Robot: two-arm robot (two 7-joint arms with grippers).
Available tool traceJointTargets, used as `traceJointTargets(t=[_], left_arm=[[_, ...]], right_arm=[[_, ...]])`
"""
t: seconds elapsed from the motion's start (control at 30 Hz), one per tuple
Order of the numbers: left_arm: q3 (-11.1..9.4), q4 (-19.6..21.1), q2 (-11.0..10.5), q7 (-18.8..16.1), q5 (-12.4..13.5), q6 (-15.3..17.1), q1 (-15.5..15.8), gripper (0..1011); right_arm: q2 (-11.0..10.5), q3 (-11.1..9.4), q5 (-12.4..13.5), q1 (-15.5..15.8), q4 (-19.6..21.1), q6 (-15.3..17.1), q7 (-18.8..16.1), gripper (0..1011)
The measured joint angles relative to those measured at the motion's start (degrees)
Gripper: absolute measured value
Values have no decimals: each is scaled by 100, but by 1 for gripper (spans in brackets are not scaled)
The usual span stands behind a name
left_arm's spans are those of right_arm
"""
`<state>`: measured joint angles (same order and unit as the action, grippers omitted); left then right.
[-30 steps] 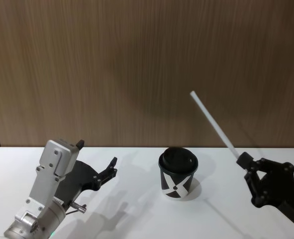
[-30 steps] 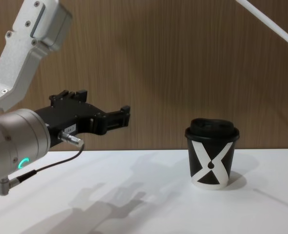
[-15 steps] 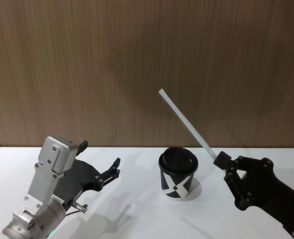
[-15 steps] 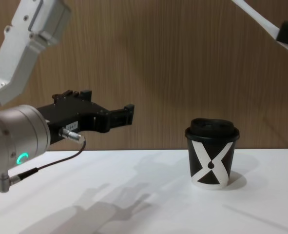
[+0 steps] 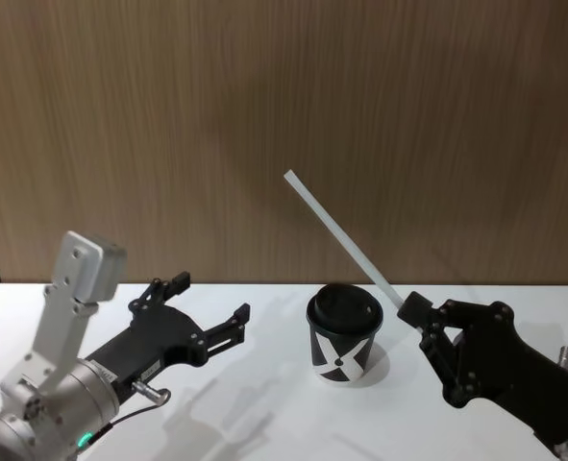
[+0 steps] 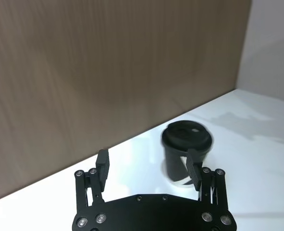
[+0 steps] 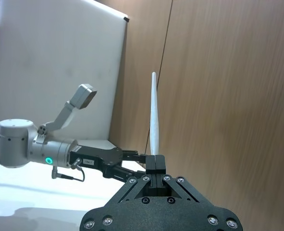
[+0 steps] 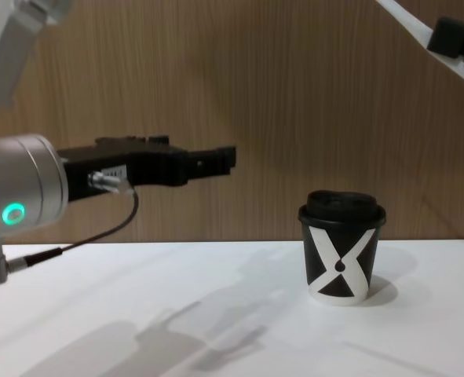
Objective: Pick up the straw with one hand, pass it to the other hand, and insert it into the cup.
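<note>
Nearest, low on the robot's left: the left gripper (image 5: 211,300), long and black, on a silver wrist (image 8: 23,192) with a green ring light (image 8: 13,213) glowing. Its fingers were spread wide with nothing between them. It hung above the white table (image 5: 264,423), level, tips pointing toward the cup. In the left wrist view the same gripper (image 6: 147,166) showed both fingers well apart, and the cup (image 6: 186,149) stood beyond them, partly behind one fingertip.

Low on the robot's right: the right gripper (image 5: 413,309), small and blocky, raised off the table. Its fingers were closed tight on the lower end of the straw (image 5: 346,238). The straw slanted up and toward the robot's left, with its free end high against the wooden wall (image 5: 168,115). From the chest, gripper (image 8: 447,35) and straw (image 8: 404,17) sat well above the cup, apart from it.

Farther out, between the two grippers: the cup (image 5: 344,336), upright on the table with its lid on and the white X facing the robot.

Behind everything was the wooden wall.
</note>
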<state>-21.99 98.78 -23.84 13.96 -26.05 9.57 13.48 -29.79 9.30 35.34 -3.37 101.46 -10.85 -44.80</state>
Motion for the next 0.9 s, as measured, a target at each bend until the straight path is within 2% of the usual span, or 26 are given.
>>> traceJointTargets(t=[0.03,0.13,0.33,0.5,0.57,0.67,0.7,0.8,0.9], left_arm=[[0,0,0,0,0,0,0,1003],[100,123,-52,275,-368,214,5,1003],[248,275,-110,655,-897,500,28,1003],[378,369,-133,1013,-1438,777,63,1003],[434,396,-132,1164,-1683,902,83,1003],[477,410,-123,1290,-1905,1017,102,1003],[505,414,-113,1382,-2079,1108,115,1003],[540,414,-91,1498,-2297,1221,139,1003],[583,387,-31,1694,-2667,1424,194,1003]], right_arm=[[0,8,9,-8,-1,0,-16,0],[-2,18,22,-19,-3,0,-35,0],[-5,40,46,-41,-6,0,-73,0],[-7,51,61,-53,-9,0,-89,0],[-7,54,64,-55,-11,0,-94,0],[-7,58,67,-60,-12,0,-103,0],[-7,60,69,-61,-12,0,-106,0],[-7,61,71,-63,-12,0,-109,0],[-7,63,75,-65,-12,0,-113,0]])
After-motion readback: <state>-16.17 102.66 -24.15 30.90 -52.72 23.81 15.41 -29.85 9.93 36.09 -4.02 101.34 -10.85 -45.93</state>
